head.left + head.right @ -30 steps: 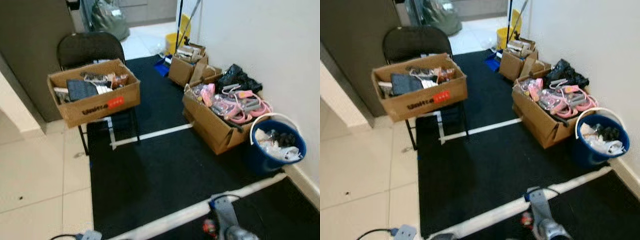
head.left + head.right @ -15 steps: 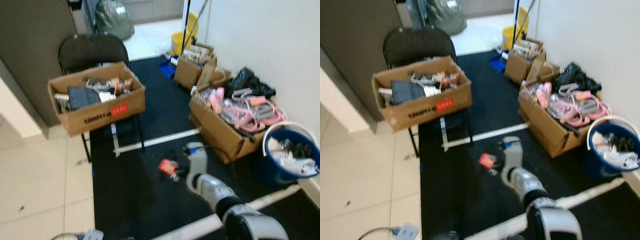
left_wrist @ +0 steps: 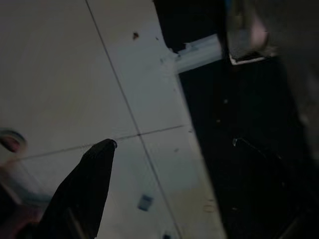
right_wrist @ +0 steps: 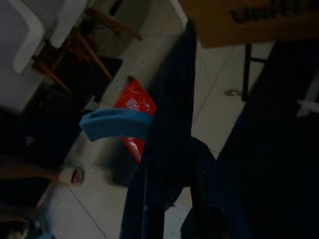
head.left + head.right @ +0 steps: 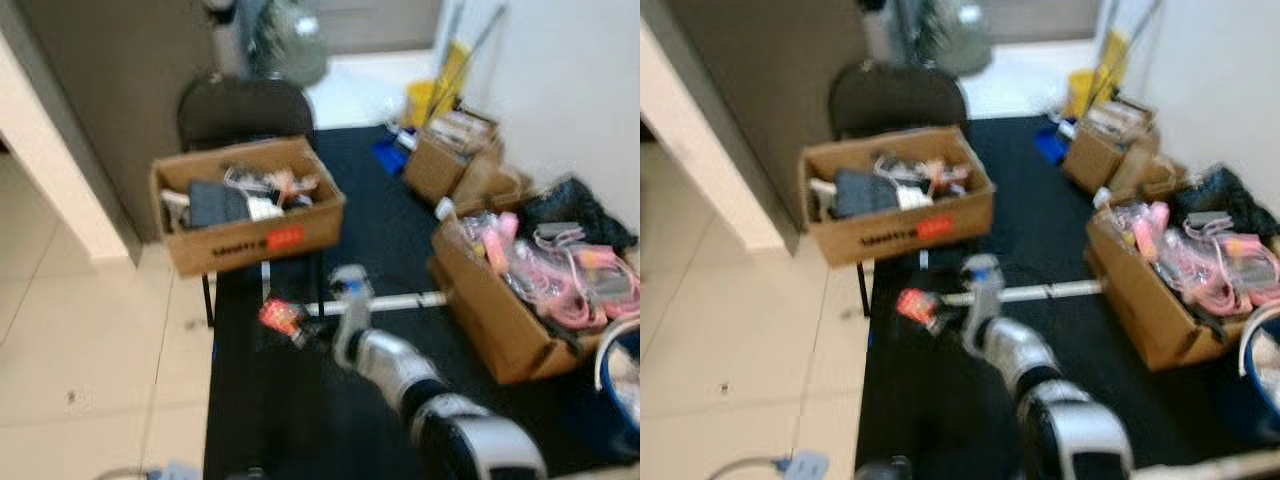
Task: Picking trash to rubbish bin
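A crumpled red wrapper (image 5: 279,317) hangs in the air over the black mat, just below the chair. My right gripper (image 5: 296,327) is shut on it, with the silver arm reaching forward from the lower right. In the right wrist view the red wrapper (image 4: 133,113) sits pinched beside a long black finger (image 4: 172,99). A blue bucket with a white rim (image 5: 1262,345) holding trash stands at the far right edge, by the wall. My left gripper (image 3: 92,174) hangs low over pale floor tiles and the mat's edge.
A cardboard box of clutter (image 5: 248,203) rests on a black folding chair (image 5: 240,105). An open box of pink items (image 5: 530,285) and smaller boxes (image 5: 450,160) line the right wall, with a yellow bucket (image 5: 430,100) behind them. A person's foot (image 4: 55,174) shows near a white chair (image 4: 45,25).
The camera has swung left, so the boxes and bucket slid right. My right arm has risen into view with the red wrapper and carried it left toward the chair.
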Controlling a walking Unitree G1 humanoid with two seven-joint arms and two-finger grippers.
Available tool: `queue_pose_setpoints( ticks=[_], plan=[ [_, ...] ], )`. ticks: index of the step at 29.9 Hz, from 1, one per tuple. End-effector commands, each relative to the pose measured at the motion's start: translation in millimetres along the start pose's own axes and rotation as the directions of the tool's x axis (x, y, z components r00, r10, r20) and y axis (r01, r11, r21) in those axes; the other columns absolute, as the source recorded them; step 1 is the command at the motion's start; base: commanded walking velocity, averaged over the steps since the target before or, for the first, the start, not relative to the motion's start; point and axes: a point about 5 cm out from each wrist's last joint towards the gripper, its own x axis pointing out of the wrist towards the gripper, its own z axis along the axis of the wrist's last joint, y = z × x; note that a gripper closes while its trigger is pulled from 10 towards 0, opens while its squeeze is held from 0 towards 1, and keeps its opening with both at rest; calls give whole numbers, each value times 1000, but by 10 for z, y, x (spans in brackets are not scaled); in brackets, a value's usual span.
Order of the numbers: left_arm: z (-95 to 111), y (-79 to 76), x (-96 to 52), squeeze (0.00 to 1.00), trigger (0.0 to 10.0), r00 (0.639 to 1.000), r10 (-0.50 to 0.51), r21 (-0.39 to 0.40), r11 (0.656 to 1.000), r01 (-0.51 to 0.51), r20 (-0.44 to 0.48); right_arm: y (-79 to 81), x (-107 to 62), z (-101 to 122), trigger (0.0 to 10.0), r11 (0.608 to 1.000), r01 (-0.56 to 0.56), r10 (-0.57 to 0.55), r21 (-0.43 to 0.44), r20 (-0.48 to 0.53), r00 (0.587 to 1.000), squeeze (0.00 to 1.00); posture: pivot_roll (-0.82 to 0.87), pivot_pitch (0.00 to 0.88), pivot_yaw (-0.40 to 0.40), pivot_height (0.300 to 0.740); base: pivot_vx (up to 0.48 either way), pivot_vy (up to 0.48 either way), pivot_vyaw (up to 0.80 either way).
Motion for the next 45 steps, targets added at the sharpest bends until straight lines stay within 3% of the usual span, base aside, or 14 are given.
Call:
queue_pose_setpoints(
  ticks=[1, 18, 21, 22, 26, 30, 35, 45],
  plan=[
    [34, -56, 4, 0, 10000, 1000, -19, 11, 1000, 18, 12, -10, -5, 15, 10000, 1000, 9, -9, 21, 24, 1000, 0, 72, 41, -8, 740, 304, 0, 0],
    [47, -74, 6, 0, 10000, 1000, -25, 21, 999, 25, 14, -6, 21, 241, 10000, 1000, -17, 15, 14, 95, 995, 0, 73, 38, -21, 740, 301, 0, 0],
    [53, -72, 7, 0, 10000, 1000, -25, 22, 999, 25, 16, 6, 32, 298, 10000, 998, -34, 28, 48, 126, 992, 0, 74, 36, -21, 740, 304, 0, 0],
    [57, -72, 7, 0, 10000, 1000, -24, 22, 999, 24, 17, 25, 43, 380, 10000, 992, -71, 51, 109, 176, 983, 0, 76, 36, -20, 740, 304, 0, 0],
    [61, -72, 8, 0, 10000, 1000, -24, 22, 999, 23, 17, 47, 55, 466, 10000, 983, -107, 72, 149, 223, 972, 0, 76, 37, -20, 740, 307, 0, 0],
    [71, -75, 9, 0, 10000, 1000, -23, 21, 1000, 23, 20, 39, 78, 543, 10000, 997, -23, 5, 79, 229, 973, 0, 76, 42, -23, 740, 302, 0, 0],
    [76, -95, 9, 0, 10000, 999, -27, 16, 1000, 27, 21, 12, 86, 622, 10000, 996, 70, -83, 60, 254, 964, 0, 75, 48, -27, 740, 304, 0, 0],
    [68, -126, 8, 0, 10000, 999, -30, 10, 999, 30, 19, -46, 58, 637, 10000, 991, 126, -131, 36, 241, 962, 0, 76, 53, -33, 740, 303, 0, 0]
  ],
)
